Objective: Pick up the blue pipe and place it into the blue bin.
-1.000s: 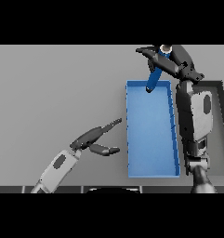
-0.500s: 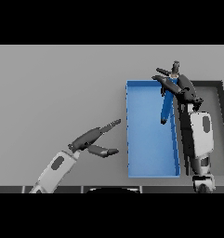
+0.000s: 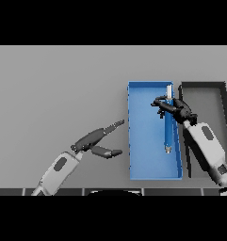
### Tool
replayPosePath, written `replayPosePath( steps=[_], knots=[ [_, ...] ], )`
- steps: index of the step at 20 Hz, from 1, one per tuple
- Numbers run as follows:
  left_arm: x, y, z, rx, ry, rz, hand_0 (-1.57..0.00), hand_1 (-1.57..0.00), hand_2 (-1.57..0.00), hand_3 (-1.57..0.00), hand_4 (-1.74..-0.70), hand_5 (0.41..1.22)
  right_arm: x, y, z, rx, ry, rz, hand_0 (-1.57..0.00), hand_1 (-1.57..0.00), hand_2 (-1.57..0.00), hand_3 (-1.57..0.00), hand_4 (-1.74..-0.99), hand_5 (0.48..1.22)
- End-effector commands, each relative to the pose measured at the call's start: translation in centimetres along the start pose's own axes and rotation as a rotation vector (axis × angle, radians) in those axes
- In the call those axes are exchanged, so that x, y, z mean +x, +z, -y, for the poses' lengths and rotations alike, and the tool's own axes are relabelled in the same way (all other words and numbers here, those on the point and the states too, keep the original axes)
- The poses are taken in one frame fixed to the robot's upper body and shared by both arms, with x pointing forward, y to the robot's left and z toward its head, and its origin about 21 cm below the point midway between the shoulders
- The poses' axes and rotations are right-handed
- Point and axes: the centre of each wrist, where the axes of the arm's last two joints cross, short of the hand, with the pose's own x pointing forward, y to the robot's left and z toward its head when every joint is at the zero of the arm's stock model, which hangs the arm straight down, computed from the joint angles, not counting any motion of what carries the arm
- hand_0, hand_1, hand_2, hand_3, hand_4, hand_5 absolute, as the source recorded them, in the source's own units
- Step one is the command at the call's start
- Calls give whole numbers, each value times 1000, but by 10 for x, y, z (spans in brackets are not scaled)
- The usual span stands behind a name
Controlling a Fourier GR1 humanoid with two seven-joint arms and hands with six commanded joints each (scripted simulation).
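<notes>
Blue pipe [image 3: 168,127] lying inside blue bin [image 3: 148,170]; right hand [image 3: 174,107] curled around it should release gently; left hand [image 3: 93,141] open, idle

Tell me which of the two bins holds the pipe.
The blue bin, left of the dark bin. The blue pipe lies along its right wall; the right robot hand is over it.

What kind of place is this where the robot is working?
Probably a plain sorting workbench: a bare grey table holding an open blue rectangular bin and a dark rectangular bin side by side. The right robot hand is over the blue bin, at a long blue pipe.
</notes>
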Motion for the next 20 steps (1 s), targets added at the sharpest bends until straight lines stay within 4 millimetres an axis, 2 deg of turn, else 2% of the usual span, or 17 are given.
replayPosePath(
  steps=[1, 3, 5, 7, 8, 11, 14, 20],
  knots=[
    [-2, 2, 0, 2, -1, -4, 1, 1, 1, 1, -829, 476, -1, -1, 0, 16, -19, -37, -937, -884, -853, -516, -1404, 1159],
    [-3, 1, 3, -1, 2, -6, 1, 1, 1, 1, -828, 476, 0, 2, -5, 29, -26, -89, -599, -566, -545, -330, -1302, 1182],
    [-1, 3, 3, -1, 0, 4, 1, 1, 1, 1, -827, 477, 1, 6, -13, 72, 95, -81, -383, -362, -349, -211, -1234, 1091],
    [-3, 3, 7, -3, 4, -1, 1, 1, 1, 1, -829, 477, 2, 10, -13, 65, 232, -65, -246, -231, -223, -135, -1204, 1002],
    [-3, 4, 1, 4, 2, -3, 1, 1, 1, 1, -830, 475, 1, 10, -13, 66, 259, -66, -196, -185, -178, -107, -1199, 967],
    [-7, 4, 8, -6, 4, 2, 1, 1, 1, 1, -831, 471, 3, 9, -15, 71, 311, -73, -123, -94, -91, -55, -1189, 880],
    [-5, 7, 2, 4, 4, 0, 1, 1, 1, 1, -829, 471, -1, 9, -14, 56, 300, -70, -63, -48, -46, -27, -1188, 818],
    [-4, 3, 5, 4, -5, -12, 1, 1, 1, 1, -826, 472, -1, 12, -18, 53, 327, -55, -20, -15, -14, -8, -1186, 772]
  ],
)
